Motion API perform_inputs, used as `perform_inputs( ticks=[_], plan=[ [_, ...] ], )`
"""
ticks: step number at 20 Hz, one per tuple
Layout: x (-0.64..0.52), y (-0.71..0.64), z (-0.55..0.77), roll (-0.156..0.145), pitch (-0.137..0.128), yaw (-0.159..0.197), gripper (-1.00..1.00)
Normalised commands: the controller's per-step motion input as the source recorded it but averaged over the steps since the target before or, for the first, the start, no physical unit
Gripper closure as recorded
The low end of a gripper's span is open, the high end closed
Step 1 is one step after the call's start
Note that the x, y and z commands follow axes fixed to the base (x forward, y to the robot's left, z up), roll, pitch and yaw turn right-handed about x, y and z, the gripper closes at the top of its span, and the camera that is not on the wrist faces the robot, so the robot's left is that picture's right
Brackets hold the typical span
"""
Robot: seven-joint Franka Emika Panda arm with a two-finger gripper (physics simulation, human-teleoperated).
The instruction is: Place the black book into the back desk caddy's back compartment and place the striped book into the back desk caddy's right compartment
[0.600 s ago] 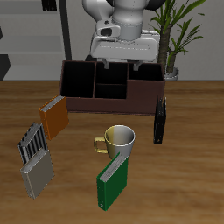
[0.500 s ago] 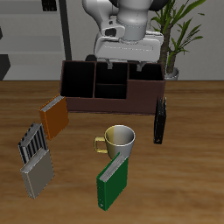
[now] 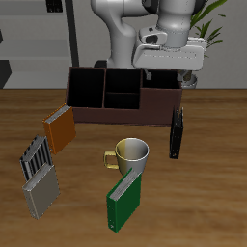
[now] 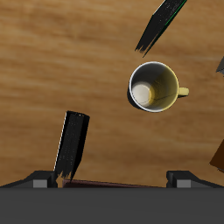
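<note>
The black book (image 3: 177, 132) stands upright on the table, just past the end of the back desk caddy (image 3: 96, 114); it also shows in the wrist view (image 4: 72, 147). My gripper (image 3: 169, 77) hangs open and empty above the caddy's right compartment (image 3: 160, 97), a little behind the black book. Its fingers (image 4: 39, 179) stand wide apart. The back compartment (image 3: 123, 78) holds nothing I can see. Far off towards the table's front, the striped book (image 3: 37, 157) leans beside a grey one.
A yellow and white mug (image 3: 130, 154) (image 4: 156, 86) stands mid-table with a green book (image 3: 124, 200) (image 4: 160, 24) in front of it. An orange book (image 3: 60, 128) and a grey book (image 3: 41, 193) flank the striped one. A potted plant (image 3: 198, 39) rises behind the caddy's end.
My gripper has swung sideways from above the caddy's middle section to above its wide end section, nearer the black book. Nothing on the table has moved.
</note>
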Motion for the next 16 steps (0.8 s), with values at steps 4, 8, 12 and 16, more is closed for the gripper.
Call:
perform_inputs(
  ticks=[4,8,12,16],
  plan=[
    [-0.21,0.7,-0.23,0.167,0.021,-0.003,-1.0],
    [0.06,0.23,-0.22,0.032,0.021,-0.04,-1.0],
    [0.12,0.08,-0.1,-0.033,-0.02,-0.075,-1.0],
    [-0.1,0.2,-0.13,-0.02,-0.045,-0.024,-1.0]
  ],
)
